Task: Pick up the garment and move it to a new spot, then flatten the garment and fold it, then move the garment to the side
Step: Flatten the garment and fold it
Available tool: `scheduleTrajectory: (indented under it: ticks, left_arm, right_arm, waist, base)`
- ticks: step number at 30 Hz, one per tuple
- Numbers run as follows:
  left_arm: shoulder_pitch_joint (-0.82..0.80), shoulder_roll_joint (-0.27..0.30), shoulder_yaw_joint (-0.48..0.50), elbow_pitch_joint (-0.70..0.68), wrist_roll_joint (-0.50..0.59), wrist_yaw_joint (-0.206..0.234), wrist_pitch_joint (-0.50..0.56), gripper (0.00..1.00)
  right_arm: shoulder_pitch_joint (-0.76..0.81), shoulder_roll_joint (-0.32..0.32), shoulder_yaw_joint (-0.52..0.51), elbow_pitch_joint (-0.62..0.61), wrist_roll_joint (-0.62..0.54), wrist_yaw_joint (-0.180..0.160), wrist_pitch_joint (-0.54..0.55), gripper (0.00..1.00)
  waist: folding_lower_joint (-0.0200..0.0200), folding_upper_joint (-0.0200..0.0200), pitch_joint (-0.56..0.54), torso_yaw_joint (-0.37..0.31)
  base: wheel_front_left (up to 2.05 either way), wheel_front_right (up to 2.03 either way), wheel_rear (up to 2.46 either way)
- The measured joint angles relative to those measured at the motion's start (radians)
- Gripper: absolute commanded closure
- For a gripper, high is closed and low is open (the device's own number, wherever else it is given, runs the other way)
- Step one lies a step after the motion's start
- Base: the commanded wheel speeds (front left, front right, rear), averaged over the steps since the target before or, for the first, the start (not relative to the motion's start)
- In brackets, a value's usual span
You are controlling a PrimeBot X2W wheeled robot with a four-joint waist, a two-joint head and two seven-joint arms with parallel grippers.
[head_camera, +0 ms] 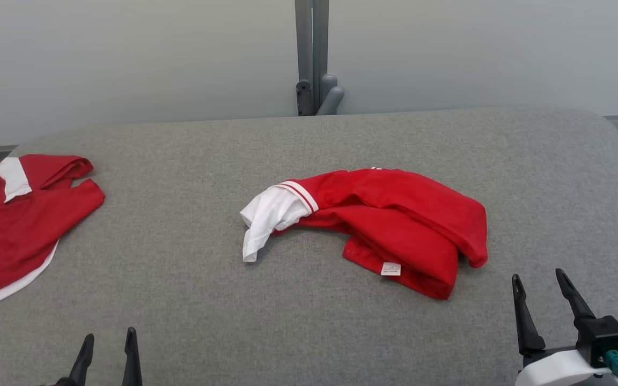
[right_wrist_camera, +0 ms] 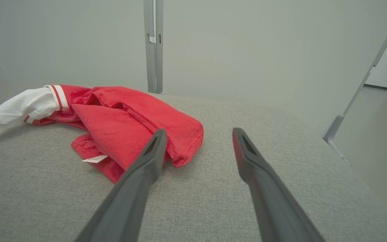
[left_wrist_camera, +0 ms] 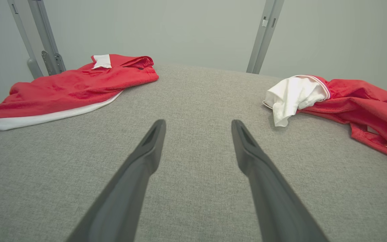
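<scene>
Risk first: could catch only the top layer of the crumpled red jersey garment (head_camera: 395, 225), owing to folds stacked several deep; would likely lift as a dangling bundle and land just as bunched. Could also pinch the loose white sleeve (head_camera: 269, 220) alone and drag the rest behind. Might be mistaken for the second red-and-white garment (head_camera: 14, 225) spread at far left.

Lies near the middle of the padded grey woven tabletop (head_camera: 180, 321), slightly right, near the right gripper (head_camera: 537, 274). Jaws there spread wide, empty. Left gripper (head_camera: 110, 333) likewise spread and empty, well apart from the cloth.

Soft, matte, limp fabric; striped cuff band; small white label (head_camera: 390, 268) at the near hem.
</scene>
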Motion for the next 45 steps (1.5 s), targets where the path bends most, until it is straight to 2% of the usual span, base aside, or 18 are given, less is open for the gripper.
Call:
scheduleTrajectory:
  ticks: [5,10,14,21,30,32,39,43,45]
  left_arm:
    - [-0.039,-0.001,-0.04,0.025,-0.011,0.0,0.0,0.0]
    - [-0.213,0.005,-0.191,0.161,-0.045,0.0,0.006,0.0]
    - [-0.379,0.013,-0.318,0.292,-0.125,-0.001,0.043,0.0]
    - [-0.589,0.057,-0.467,0.525,-0.273,-0.002,0.072,0.0]
    - [-0.688,0.098,-0.62,0.61,-0.414,-0.002,0.048,0.02]
    - [-0.706,0.105,-0.646,0.635,-0.43,-0.002,0.045,1.0]
    - [-0.754,0.162,-0.75,0.629,-0.446,-0.002,0.013,1.0]
    - [-0.738,0.249,-0.77,0.577,-0.387,-0.001,0.002,1.0]
    - [-0.687,0.299,-0.771,0.524,-0.34,0.025,0.001,1.0]
  right_arm:
    - [-0.013,0.001,-0.002,-0.008,0.007,0.0,0.0,0.0]
    - [-0.053,0.001,0.026,-0.035,0.001,0.0,0.0,0.0]
    - [-0.101,0.001,0.044,-0.057,0.0,0.0,0.0,0.0]
    - [-0.162,0.001,0.079,-0.08,0.028,0.0,0.0,0.0]
    - [-0.177,0.001,0.067,-0.08,0.035,0.0,0.0,0.0]
    - [-0.18,0.001,0.065,-0.081,0.035,0.0,0.0,0.0]
    - [-0.172,0.001,0.049,-0.086,0.038,0.0,0.0,0.0]
    - [-0.151,0.001,0.035,-0.088,0.038,0.0,0.0,0.0]
    - [-0.14,0.001,0.027,-0.09,0.038,0.0,0.0,0.0]
  waist:
    - [0.0,0.0,0.013,-0.003]
    - [0.0,0.0,0.048,-0.003]
    - [0.0,0.0,0.087,-0.012]
    - [0.0,0.0,0.172,-0.063]
    - [0.0,0.0,0.231,-0.13]
    - [0.0,0.0,0.24,-0.137]
    - [0.0,0.0,0.243,-0.118]
    - [0.0,0.0,0.225,-0.092]
    - [0.0,0.0,0.214,-0.08]
  base:
    - [0.0,0.0,0.0]
    - [0.0,0.0,0.0]
    - [0.0,0.0,0.0]
    - [0.0,0.0,0.0]
    - [0.0,0.0,0.0]
    - [0.0,0.0,0.0]
    - [0.0,0.0,0.0]
    - [0.0,0.0,0.0]
    - [0.0,0.0,0.0]
